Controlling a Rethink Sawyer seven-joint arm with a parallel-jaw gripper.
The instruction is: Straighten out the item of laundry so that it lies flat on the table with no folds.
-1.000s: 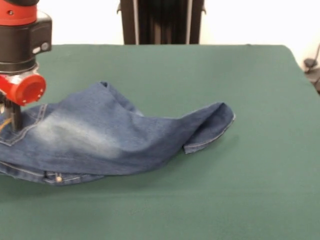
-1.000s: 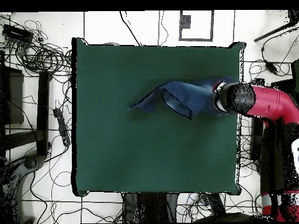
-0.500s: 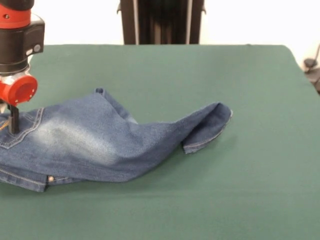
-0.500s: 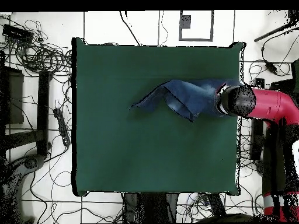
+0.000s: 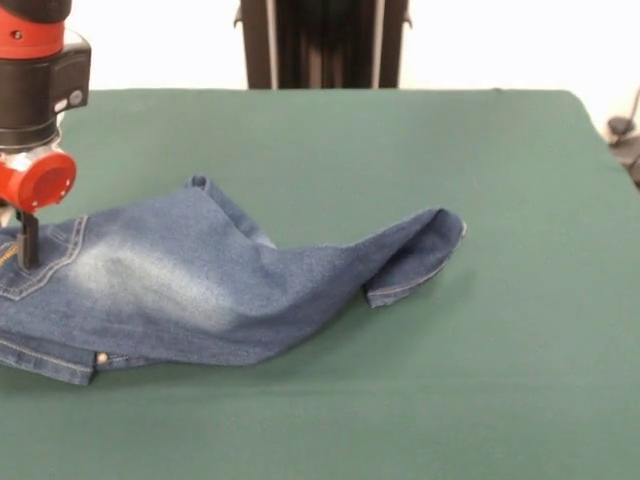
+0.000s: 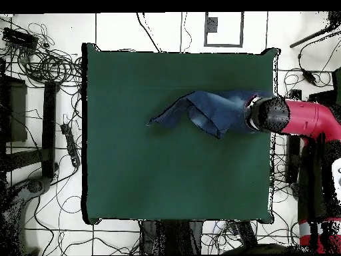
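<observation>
**A:** What can you actually see of the hand point(image 5: 22, 245)?

**B:** Not much tbh. In the front view only one dark finger point(image 5: 28, 243) shows, coming down under the red wrist knob and touching the jeans point(image 5: 200, 285) by the seam near the pic's left edge. The rest is cut off by the frame, so I can't tell if it's spread, pressed together or pinching the denim. Overhead view is no help, the red and black arm point(image 6: 300, 120) covers it.

**A:** And the jeans?

**B:** On the green table point(image 5: 400, 400), left side in the front view, w/ the waist end running out of frame. One leg stretches out toward the middle and its hem looks folded back on itself, prob. Fabric rises in a ridge, not flat. From overhead they sit near the table's right edge, one end tucked under the arm, other end tapering to a point toward the centre.
</observation>
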